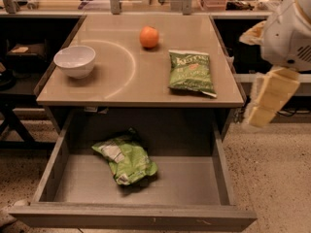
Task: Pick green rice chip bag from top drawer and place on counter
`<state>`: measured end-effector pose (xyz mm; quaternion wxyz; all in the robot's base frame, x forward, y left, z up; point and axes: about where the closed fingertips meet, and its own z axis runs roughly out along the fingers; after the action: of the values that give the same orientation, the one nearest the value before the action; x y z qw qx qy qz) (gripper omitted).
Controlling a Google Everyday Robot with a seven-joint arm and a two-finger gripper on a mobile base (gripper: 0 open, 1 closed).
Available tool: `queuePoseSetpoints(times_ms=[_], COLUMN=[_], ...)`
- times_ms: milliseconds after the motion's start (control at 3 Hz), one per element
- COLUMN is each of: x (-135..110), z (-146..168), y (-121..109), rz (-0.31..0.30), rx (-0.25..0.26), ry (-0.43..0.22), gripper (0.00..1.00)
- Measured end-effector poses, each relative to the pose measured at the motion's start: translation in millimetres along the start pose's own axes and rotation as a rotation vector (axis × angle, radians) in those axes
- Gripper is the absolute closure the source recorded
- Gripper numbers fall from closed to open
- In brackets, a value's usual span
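**Inspector A:** Where do we log the gripper [262, 108]?

**Inspector B:** Cream and blocky, hanging beyond the right edge of the counter [141, 84]. It is open.

**Inspector A:** And the green rice chip bag [125, 158]?

**Inspector B:** Crumpled, glossy and lime-green, on the matte grey floor of the open top drawer [136, 217], below and well left of the gripper.

**Inspector A:** What do we note on the counter?

**Inspector B:** It is smooth beige. A flat darker green bag [191, 72] lies nearest the gripper, then a round orange [149, 37], with a white bowl [75, 60] farthest.
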<state>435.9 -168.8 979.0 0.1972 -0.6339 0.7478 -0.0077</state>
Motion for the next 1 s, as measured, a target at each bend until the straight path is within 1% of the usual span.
queuePoseSetpoints(times_ms=[333, 667, 1000], x=[-60.4, -110.7, -119.9], z=[10.0, 16.1, 11.3], y=[15.7, 33.5, 39.0], rz=[-0.121, -0.206, -0.209], rx=[-0.039, -0.093, -0.103], ry=[-0.130, -0.270, -0.302], gripper=[0.00, 0.00, 0.00])
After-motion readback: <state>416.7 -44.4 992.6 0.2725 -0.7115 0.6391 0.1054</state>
